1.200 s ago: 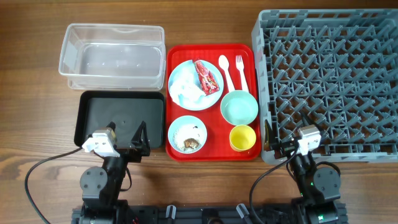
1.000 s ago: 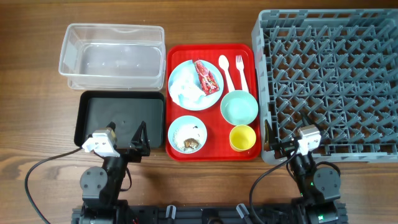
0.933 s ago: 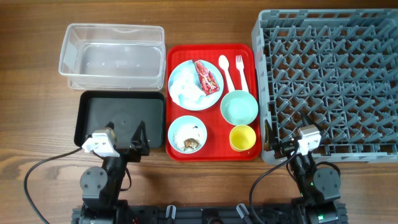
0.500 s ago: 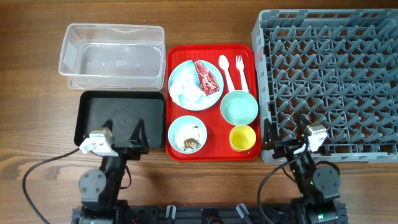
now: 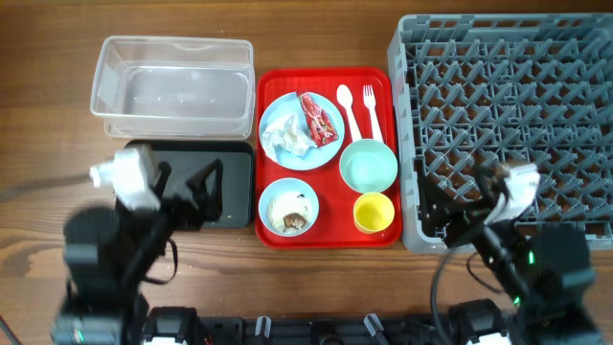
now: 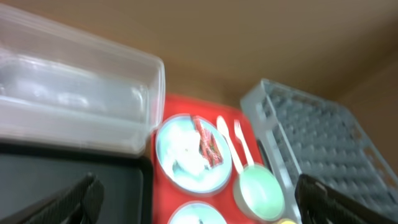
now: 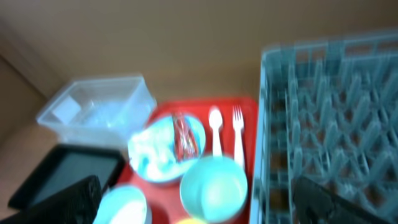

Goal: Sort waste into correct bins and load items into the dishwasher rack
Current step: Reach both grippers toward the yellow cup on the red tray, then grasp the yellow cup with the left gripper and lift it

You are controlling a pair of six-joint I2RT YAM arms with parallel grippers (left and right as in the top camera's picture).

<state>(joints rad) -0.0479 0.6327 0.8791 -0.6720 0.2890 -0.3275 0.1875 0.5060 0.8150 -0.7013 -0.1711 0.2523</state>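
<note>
At the worktop's far left corner, the clear tub (image 5: 172, 86) stands empty. Just nearer, the black tray (image 5: 238, 182) is half hidden by the blurred left gripper (image 5: 187, 182), whose jaws are wide and hold nothing. On the red tray (image 5: 330, 206) at mid-table, the large plate (image 5: 287, 107) carries the napkin (image 5: 285, 139) and the wrapper (image 5: 318, 117). The small blue bowl (image 5: 266, 201) holds the rice scraps (image 5: 290, 211). The mint bowl (image 5: 368, 165), yellow cup (image 5: 374, 212), spoon (image 5: 348, 110) and fork (image 5: 370, 110) sit alongside. The rack (image 5: 508, 96) runs off the right edge. The right gripper (image 5: 450, 216), spread wide and holding nothing, covers its near corner.
</note>
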